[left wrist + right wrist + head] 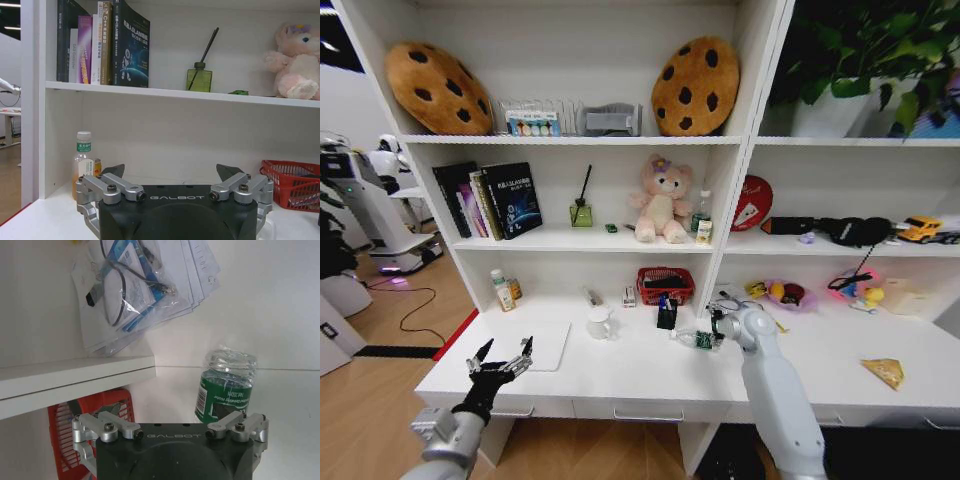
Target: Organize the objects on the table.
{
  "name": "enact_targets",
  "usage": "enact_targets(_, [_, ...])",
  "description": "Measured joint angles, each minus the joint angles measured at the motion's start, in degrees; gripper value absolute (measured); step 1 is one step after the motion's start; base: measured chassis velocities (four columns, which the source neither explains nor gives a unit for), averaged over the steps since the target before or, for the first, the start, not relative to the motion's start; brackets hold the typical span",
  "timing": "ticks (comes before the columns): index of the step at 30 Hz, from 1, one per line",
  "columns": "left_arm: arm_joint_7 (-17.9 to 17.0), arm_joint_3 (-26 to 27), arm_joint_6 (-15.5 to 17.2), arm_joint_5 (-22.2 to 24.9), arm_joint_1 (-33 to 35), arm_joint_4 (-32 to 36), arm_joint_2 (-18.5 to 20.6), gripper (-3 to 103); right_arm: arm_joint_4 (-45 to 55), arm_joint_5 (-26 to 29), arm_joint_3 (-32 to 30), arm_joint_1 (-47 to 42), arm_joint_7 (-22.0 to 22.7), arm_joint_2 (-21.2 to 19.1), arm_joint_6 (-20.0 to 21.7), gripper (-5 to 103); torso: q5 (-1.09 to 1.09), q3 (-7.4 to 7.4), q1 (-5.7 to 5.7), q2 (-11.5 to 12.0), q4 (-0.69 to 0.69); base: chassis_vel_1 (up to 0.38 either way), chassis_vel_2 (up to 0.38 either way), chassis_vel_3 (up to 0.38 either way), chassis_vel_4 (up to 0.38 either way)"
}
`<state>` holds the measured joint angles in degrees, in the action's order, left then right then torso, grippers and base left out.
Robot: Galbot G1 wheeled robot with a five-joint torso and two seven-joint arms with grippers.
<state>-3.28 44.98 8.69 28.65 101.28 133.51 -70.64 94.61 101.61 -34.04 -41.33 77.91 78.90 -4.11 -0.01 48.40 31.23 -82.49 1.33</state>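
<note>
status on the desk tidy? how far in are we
Early. Nothing looks put away yet: the yellow wedge, white mug and laptop sit loose on the table. In hand: the right gripper is reaching at the small clear bottle lying by the red basket, not visibly gripped. The left gripper hovers open over the laptop.

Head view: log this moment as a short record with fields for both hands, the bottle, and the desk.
left hand: open, raised over the desk's near left corner, holding nothing
right hand: at the small clear bottle, reached toward the back of the desk; open, not gripping it
small clear bottle: lying on its side, green label, beside the red basket
desk: white top
laptop: flat and shut, left side of desk
yellow wedge: far right of desk
</note>
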Motion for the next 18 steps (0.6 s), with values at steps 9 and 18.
enact_targets(9, [0.0,0.0,0.0,0.0,0.0,0.0,0.0,100,-3.5,-2.8,-0.4,1.1,6.4,1.1,1.0,100,0.01,-0.01,0.00,0.0,0.03,0.000,0.000,0.000,0.000])
enact_targets(18, [0.0,0.0,0.0,0.0,0.0,0.0,0.0,100,-10.1,-1.9,-0.2,3.6,7.2,1.9,3.0,103,0.00,-0.01,0.00,0.0,0.01,0.000,0.000,0.000,0.000])
